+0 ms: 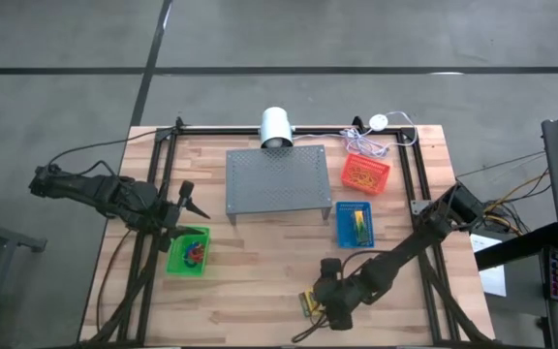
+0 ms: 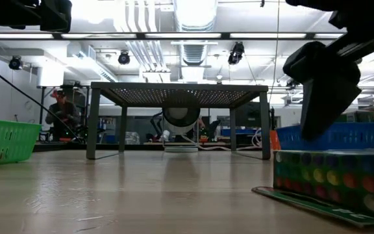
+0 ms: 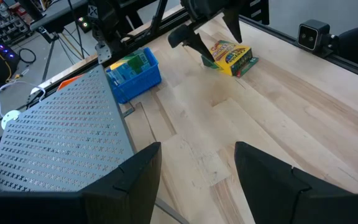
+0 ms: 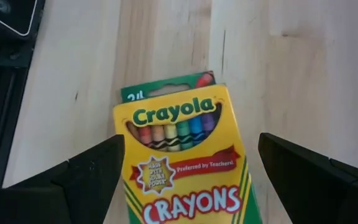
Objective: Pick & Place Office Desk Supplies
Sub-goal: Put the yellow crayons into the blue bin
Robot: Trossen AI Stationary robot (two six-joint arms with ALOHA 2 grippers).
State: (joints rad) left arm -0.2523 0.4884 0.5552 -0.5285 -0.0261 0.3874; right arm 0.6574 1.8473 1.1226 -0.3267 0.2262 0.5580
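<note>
The green-and-yellow crayon box [image 1: 309,303] lies flat on the wooden table near its front edge; it also shows in the right wrist view [image 4: 182,162] and the low view [image 2: 333,179]. My right gripper [image 4: 185,180] is open just above the box, one finger on either side, touching nothing; the low view shows a finger [image 2: 323,91] clear of the box's top. My left gripper [image 3: 197,174] is open and empty above the table's left side [image 1: 194,204], near the green basket [image 1: 188,250], which holds red and blue bands.
A grey perforated stand [image 1: 277,181] stands at the table's middle back. A red basket [image 1: 365,173] with tan rubber bands and a blue basket [image 1: 354,223] sit to its right. A white lamp [image 1: 276,126] and cables lie at the far edge. Black frame rails run along both sides.
</note>
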